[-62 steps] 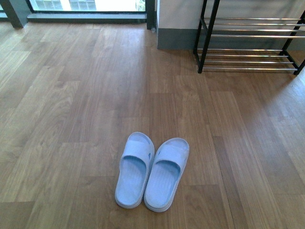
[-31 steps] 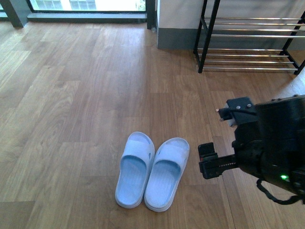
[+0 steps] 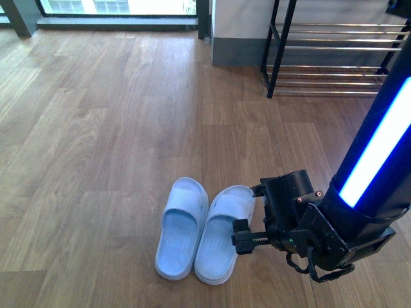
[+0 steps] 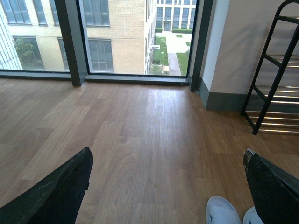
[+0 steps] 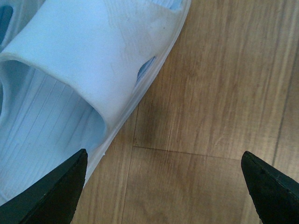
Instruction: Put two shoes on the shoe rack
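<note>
The two shoes are light blue slide sandals, not sneakers. They lie side by side on the wood floor, the left one (image 3: 181, 228) and the right one (image 3: 225, 234). My right gripper (image 3: 245, 239) is open and low, just beside the right slide's outer edge. In the right wrist view the slide (image 5: 84, 60) lies by one finger (image 5: 51, 196), and only bare floor lies between the jaws (image 5: 163, 186). My left gripper (image 4: 168, 186) is open and empty, with both slides' toes (image 4: 223, 212) near one finger. The shoe rack (image 3: 334, 48) stands at the far right against the wall.
Wood floor (image 3: 96, 160) stretches to a large window (image 4: 121, 37) at the back. The rack's black side frame (image 4: 275, 70) shows next to a white wall with a grey skirting (image 3: 237, 51). My right arm with its lit blue strip (image 3: 379, 147) covers the lower right.
My right arm has come into view from the right and moved down and left, bringing its gripper to the right slide's side. The slides have not moved.
</note>
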`<state>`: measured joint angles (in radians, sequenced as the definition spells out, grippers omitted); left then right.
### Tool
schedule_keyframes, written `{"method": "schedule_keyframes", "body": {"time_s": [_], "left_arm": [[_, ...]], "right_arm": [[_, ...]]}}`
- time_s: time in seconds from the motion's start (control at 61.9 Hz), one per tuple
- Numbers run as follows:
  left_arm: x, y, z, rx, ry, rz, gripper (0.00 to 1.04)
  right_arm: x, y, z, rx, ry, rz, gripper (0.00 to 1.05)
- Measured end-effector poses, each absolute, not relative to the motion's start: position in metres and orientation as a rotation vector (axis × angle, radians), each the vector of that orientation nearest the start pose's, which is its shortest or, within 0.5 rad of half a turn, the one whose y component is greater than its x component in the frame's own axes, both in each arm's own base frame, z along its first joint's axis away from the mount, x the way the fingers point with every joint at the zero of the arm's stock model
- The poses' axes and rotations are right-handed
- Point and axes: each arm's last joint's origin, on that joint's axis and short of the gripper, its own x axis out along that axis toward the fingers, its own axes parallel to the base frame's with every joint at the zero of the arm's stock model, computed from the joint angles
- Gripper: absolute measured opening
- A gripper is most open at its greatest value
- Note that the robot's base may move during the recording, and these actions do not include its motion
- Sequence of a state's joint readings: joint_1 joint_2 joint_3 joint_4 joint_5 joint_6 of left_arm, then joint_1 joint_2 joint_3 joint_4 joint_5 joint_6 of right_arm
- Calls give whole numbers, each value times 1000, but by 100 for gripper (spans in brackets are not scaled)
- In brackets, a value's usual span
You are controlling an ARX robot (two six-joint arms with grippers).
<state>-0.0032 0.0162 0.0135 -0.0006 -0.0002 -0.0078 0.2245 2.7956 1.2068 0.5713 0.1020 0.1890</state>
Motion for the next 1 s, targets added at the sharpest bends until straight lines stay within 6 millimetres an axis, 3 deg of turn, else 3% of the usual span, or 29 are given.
{"method": "schedule_keyframes", "body": {"time_s": [0.242, 0.469, 0.808, 1.002], "left_arm": [[98, 0, 167, -8, 3, -3, 95], [98, 0, 167, -8, 3, -3, 95], [98, 0, 167, -8, 3, -3, 95], [98, 0, 167, -8, 3, -3, 95]], "right_arm": [[385, 85, -163, 31, 1029, -1, 95], [404, 80, -171, 46, 979, -56, 95], [412, 79, -169, 81, 951, -48, 32], [410, 78, -169, 94, 944, -63, 4]]}}
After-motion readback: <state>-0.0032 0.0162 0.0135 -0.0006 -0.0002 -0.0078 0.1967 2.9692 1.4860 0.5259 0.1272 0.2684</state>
